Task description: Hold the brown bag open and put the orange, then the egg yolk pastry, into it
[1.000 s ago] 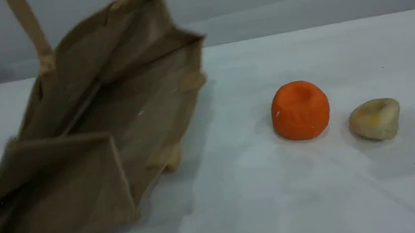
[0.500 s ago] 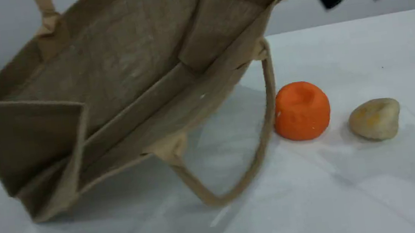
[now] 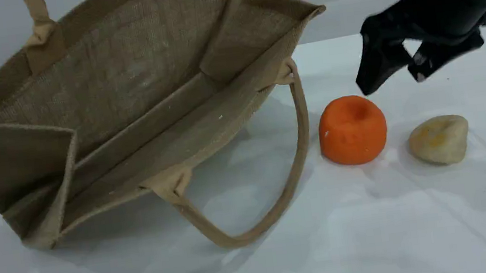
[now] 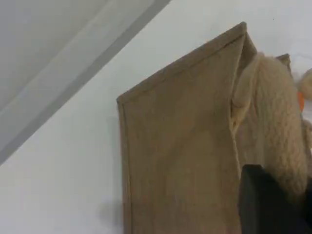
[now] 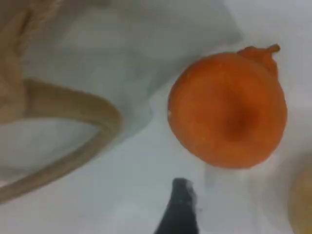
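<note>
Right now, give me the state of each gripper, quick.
Left gripper: shut on the brown bag's handle, holding the bag up and open.
Right gripper: open, empty, above the orange.

Even, soft, bright light falls on the white table (image 3: 375,231). The brown bag (image 3: 126,90) casts a pale, diffuse shadow on the table beneath it. The scene view is fairly sharp, though the right hand (image 3: 395,73) smears with motion blur. Both wrist views are soft and out of focus; the orange (image 5: 228,109) shows fuzzy edges.
</note>
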Tool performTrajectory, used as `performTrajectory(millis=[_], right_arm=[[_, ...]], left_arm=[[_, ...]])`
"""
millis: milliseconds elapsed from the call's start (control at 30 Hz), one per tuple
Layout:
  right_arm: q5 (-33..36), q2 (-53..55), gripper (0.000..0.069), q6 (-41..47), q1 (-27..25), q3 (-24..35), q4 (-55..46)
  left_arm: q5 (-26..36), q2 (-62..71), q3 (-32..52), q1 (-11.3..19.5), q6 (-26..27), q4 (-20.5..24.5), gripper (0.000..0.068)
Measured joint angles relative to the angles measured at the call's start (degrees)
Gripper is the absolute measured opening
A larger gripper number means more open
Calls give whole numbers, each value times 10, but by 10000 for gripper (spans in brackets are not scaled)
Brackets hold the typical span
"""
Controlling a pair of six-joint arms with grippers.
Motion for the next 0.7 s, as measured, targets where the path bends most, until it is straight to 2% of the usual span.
performTrajectory(millis=[467, 700], right_arm=[[19, 97, 565, -2, 0, -92, 12], [22, 137, 540, -8, 0, -119, 12]], left_arm=[[0, 0, 0, 0, 0, 0, 85], [-1, 0, 0, 0, 1, 0, 85]])
